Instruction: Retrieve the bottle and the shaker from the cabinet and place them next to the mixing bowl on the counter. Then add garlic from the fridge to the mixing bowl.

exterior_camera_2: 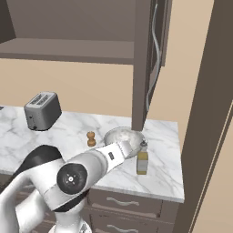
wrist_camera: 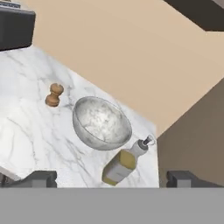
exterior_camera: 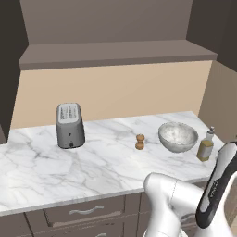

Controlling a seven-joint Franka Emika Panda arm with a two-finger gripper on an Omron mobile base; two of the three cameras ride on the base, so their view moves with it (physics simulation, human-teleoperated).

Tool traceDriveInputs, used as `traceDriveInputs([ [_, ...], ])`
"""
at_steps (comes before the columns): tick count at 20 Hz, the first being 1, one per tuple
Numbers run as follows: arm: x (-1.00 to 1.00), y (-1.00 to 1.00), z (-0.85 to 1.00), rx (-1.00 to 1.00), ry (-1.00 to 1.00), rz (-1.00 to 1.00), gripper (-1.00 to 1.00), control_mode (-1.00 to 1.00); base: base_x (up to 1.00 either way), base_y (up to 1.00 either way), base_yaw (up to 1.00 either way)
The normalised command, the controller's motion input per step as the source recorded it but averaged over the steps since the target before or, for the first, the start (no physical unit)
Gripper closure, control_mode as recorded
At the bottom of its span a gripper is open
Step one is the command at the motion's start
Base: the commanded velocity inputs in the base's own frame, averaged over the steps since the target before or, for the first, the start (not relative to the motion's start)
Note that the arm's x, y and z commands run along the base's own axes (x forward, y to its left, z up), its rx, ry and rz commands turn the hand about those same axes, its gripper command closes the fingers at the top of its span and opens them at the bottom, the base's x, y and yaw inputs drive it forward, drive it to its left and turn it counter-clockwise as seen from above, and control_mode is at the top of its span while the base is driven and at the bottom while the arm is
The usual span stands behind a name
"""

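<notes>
On the white marble counter (exterior_camera: 92,162) stands the speckled mixing bowl (exterior_camera: 178,136) (exterior_camera_2: 122,135) (wrist_camera: 101,122). The small brown shaker (exterior_camera: 140,141) (exterior_camera_2: 91,139) (wrist_camera: 54,95) stands upright a little to the bowl's left. Close on the bowl's right is the bottle (exterior_camera: 205,146) (exterior_camera_2: 142,160) (wrist_camera: 124,162) of yellowish liquid, near the counter's right end. Above, the shelf of the dark cabinet (exterior_camera: 115,53) (exterior_camera_2: 68,48) is bare. My gripper (wrist_camera: 112,180) hangs open above the counter's front edge, looking down at bowl and bottle, with nothing between its fingers. The garlic is out of view.
A grey toaster (exterior_camera: 70,126) (exterior_camera_2: 42,110) (wrist_camera: 15,26) stands at the counter's left. An open cabinet door (exterior_camera_2: 157,45) hangs above the bowl, and a tall brown panel (exterior_camera_2: 214,113) closes off the right. Brown drawers (exterior_camera: 85,211) sit below the worktop.
</notes>
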Motion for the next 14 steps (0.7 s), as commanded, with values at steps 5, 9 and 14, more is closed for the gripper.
traceDriveInputs([
  [5, -0.53, 1.00, 0.46, -0.28, 0.19, 0.01, -1.00, -1.00, 0.00, 0.00, 0.00],
  [9, -0.42, 1.00, 0.63, -0.23, 0.09, 0.04, -1.00, -1.00, 0.00, 0.00, 0.00],
  [14, -0.38, 0.96, 0.18, -0.22, 0.01, 0.01, -1.00, -1.00, 0.00, 0.00, 0.00],
])
